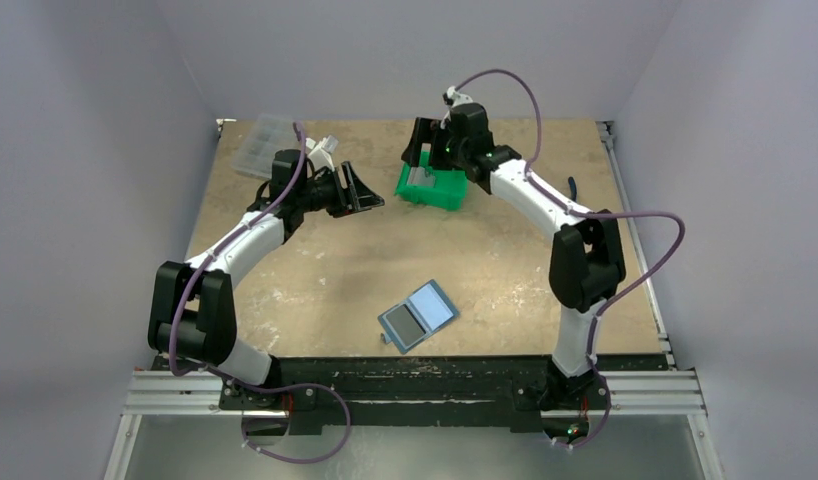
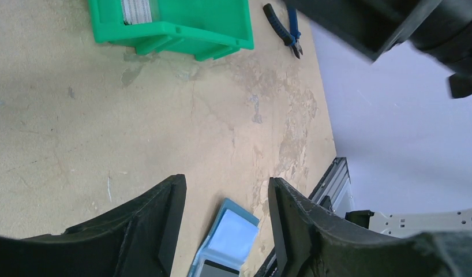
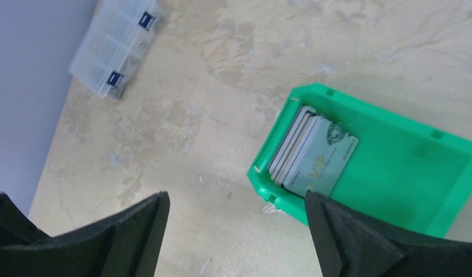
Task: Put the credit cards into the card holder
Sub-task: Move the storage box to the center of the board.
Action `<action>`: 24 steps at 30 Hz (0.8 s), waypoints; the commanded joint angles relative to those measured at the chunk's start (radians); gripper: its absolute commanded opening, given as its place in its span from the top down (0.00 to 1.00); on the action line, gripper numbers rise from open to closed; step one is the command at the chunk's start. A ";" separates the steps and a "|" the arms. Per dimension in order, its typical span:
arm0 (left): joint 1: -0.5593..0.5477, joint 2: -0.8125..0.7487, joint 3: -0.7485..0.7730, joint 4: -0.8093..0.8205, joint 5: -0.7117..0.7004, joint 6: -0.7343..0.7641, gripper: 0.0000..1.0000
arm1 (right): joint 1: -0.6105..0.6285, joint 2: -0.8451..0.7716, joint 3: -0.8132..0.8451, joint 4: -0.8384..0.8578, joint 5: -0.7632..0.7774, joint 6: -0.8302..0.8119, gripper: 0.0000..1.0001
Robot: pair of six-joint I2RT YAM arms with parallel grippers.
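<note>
Starting at the far left, a clear compartment box (image 1: 260,145) with blue latches lies on the tabletop (image 1: 315,280), behind the left hand (image 1: 360,190) and out past its wrist. That hand hangs above the tabletop and points across toward the green bin (image 1: 435,188). Its fingers (image 2: 164,225) are spread apart, with bare tabletop and part of the card holder showing between them.

Nearer the arm bases, well short of both hands, the card holder (image 1: 418,315) lies unfolded and flat, one half darker than the other. In the left wrist view it peeks up between that hand's fingertips.

The credit cards (image 3: 311,156) stand packed together on edge at one end of the green bin, directly under the right hand (image 3: 236,199). The front card is silvery and printed "VIP".

The right hand is spread wide and grips nothing. One fingertip (image 3: 320,210) overlaps the bin's rim in its own view (whether it touches I cannot tell).

Farther right, beyond that hand, blue-handled pliers (image 2: 285,29) lie near the tabletop's edge.
</note>
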 commanded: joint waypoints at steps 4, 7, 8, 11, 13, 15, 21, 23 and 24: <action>0.002 -0.035 0.010 0.029 0.019 0.014 0.42 | 0.014 0.172 0.327 -0.335 0.151 0.051 0.03; 0.002 -0.028 0.010 0.025 0.010 0.016 0.42 | 0.016 0.164 0.293 -0.275 0.158 0.071 0.03; 0.001 -0.026 0.009 0.024 0.008 0.017 0.42 | 0.015 0.159 0.286 -0.276 0.174 0.073 0.03; -0.001 -0.017 0.009 0.021 0.002 0.020 0.42 | 0.015 0.141 0.254 -0.258 0.222 0.020 0.02; -0.002 -0.008 0.009 0.021 0.007 0.017 0.42 | 0.001 0.151 0.250 -0.291 0.224 -0.013 0.03; -0.005 -0.002 0.008 0.024 0.008 0.016 0.42 | -0.007 0.165 0.251 -0.333 0.189 -0.047 0.06; -0.009 0.004 0.010 0.020 0.009 0.021 0.42 | -0.052 0.130 0.149 -0.353 0.148 -0.110 0.07; -0.009 0.004 0.010 0.019 0.011 0.020 0.42 | -0.087 0.130 0.139 -0.367 0.134 -0.115 0.09; -0.010 0.004 0.010 0.019 0.012 0.021 0.42 | -0.100 0.130 0.139 -0.383 0.133 -0.120 0.09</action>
